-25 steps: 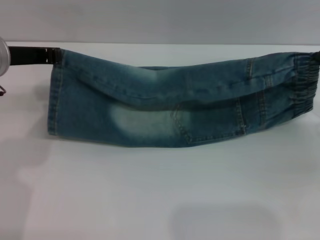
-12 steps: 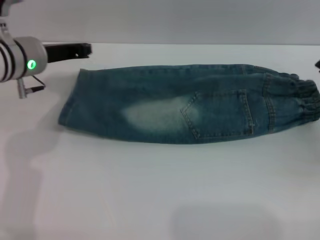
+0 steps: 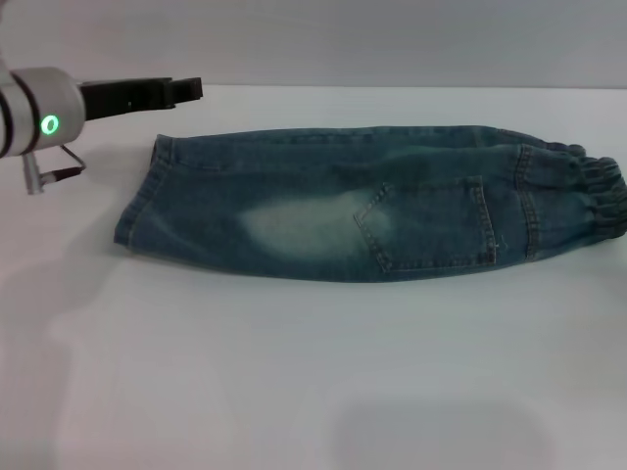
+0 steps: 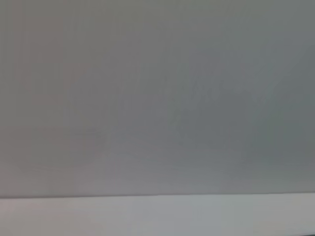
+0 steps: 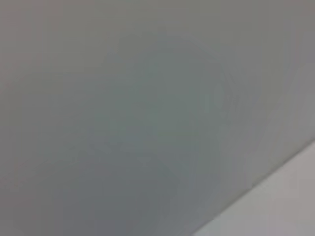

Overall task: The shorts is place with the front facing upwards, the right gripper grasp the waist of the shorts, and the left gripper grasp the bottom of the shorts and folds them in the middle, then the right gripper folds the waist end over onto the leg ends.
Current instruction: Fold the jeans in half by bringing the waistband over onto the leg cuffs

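The shorts point(image 3: 323, 211) lie flat on the white table point(image 3: 313, 372), folded lengthwise into one long band with a pocket facing up. The waist of the shorts point(image 3: 602, 196), gathered and elastic, is at the right end. The bottom of the shorts point(image 3: 137, 206), the hemmed leg ends, is at the left end. My left gripper point(image 3: 191, 90) hovers behind and just left of the leg ends, off the cloth, open and holding nothing. A green light glows on its white arm point(image 3: 39, 113). The right gripper is out of view.
A grey wall point(image 3: 313, 39) rises behind the table's far edge. Both wrist views show only that grey wall point(image 4: 157, 98) and a strip of white table point(image 5: 290, 196).
One second ago the shorts hung stretched between both grippers. They now lie released on the table. The left gripper has drawn back from the leg ends, and the right gripper has left the view.
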Robot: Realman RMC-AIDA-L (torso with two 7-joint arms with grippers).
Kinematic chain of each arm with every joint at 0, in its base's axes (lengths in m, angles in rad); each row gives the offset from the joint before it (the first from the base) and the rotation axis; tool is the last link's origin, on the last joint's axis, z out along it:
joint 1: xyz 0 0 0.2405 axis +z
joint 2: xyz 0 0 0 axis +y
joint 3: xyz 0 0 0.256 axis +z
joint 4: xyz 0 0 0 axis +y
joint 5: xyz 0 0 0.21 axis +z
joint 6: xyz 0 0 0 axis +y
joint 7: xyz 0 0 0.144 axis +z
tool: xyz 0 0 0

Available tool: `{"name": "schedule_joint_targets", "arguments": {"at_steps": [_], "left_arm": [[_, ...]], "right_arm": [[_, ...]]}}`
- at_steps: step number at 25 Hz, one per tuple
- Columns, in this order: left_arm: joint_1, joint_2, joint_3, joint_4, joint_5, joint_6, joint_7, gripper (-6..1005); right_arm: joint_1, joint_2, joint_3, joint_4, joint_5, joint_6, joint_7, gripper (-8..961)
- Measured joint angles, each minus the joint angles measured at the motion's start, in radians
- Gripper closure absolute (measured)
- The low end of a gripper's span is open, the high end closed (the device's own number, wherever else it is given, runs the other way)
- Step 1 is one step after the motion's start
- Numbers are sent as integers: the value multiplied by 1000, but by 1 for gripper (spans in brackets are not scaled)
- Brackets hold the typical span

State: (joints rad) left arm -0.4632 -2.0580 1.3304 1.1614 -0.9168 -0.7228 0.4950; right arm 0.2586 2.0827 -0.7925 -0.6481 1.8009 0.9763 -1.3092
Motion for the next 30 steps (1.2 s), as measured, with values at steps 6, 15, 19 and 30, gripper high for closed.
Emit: {"name": "schedule_joint_targets", "arguments": {"at_steps": [6, 15, 19, 30], "left_arm": [[70, -2, 10, 85, -2, -22, 1, 299], [75, -1, 10, 80, -6, -41, 1, 165], [76, -1, 10, 82, -6, -43, 2, 165], [72, 1, 10, 84, -7, -44, 2, 166]], "right_arm": [[-41, -1, -2, 75, 15, 18, -10, 311], [-24, -5, -4, 139, 12, 20, -17, 285], [-1, -5, -6, 155, 6, 19, -18, 285], [44, -8, -16, 181, 3, -2, -21, 284]]}}
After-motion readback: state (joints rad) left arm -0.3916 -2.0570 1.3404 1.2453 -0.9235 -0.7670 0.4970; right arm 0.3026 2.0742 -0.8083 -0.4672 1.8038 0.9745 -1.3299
